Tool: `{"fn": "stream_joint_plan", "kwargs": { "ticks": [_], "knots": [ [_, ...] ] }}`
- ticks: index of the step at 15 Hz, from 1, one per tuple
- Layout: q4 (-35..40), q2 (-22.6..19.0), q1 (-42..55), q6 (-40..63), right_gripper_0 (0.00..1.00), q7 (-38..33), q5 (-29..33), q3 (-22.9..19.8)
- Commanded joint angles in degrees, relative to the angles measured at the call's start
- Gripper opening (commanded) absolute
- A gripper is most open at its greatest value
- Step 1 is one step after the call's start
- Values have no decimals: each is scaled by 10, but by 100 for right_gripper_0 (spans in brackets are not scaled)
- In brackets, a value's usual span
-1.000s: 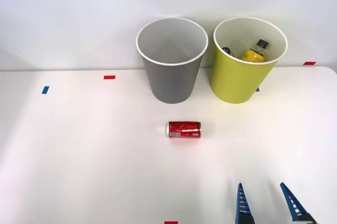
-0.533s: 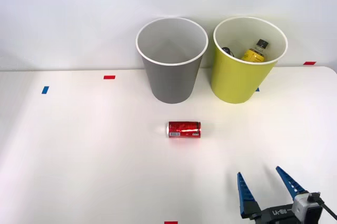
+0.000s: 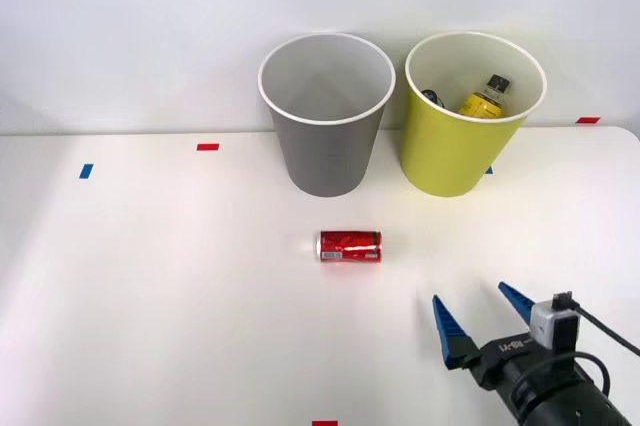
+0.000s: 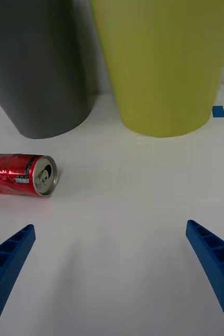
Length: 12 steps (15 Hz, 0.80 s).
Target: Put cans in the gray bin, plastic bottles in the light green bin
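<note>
The right gripper (image 3: 478, 326) has its jaws spread wide and holds nothing. The can (image 3: 350, 246) lies on its side on the table (image 3: 150, 296), ahead of the jaws and to their left, apart from them. Beyond it stand the gray bin (image 3: 325, 116) and the green bin (image 3: 465, 121), with the bottle (image 3: 486, 96) inside the green one

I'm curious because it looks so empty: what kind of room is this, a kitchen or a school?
Probably a robot test lab, not a kitchen. A plain white table has little tape marks, two bins, gray and green, and one red can set out for sorting, with the blue end effector reaching in.
</note>
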<state>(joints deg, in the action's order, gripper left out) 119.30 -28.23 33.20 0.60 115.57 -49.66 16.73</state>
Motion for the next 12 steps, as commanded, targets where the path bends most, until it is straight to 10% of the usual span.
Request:
{"fn": "stream_joint_plan", "kwargs": {
  "ticks": [1, 12],
  "knots": [
    [56, 60, -9, 177, 100, -7, 6, -86],
    [63, -37, -64, 224, 100, -507, 313, -14]
  ]
}}
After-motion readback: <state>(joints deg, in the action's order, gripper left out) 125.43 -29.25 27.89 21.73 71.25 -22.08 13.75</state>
